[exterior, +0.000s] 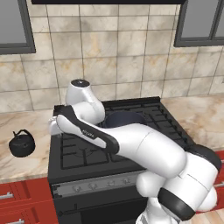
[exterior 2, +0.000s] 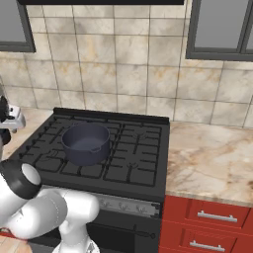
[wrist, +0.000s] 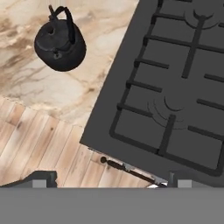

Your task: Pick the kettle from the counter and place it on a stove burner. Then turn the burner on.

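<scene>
Kettle sits upright on the counter, left of the stove and apart from its edge. Left-front stove burner bare under its grate. Grey pot on the centre burner. Gripper above the stove's left-front corner; jaw state cannot be told.

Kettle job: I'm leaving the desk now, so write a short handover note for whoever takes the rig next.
Gripper: not holding anything; whether it is open cannot be told.
Kettle stands upright on the counter, left of the stove, untouched.
Left-front burner is bare; a grey pot sits on the centre burner.
Done: nothing yet.
Left: grasp the kettle, set it on the burner, turn the burner on.
</scene>
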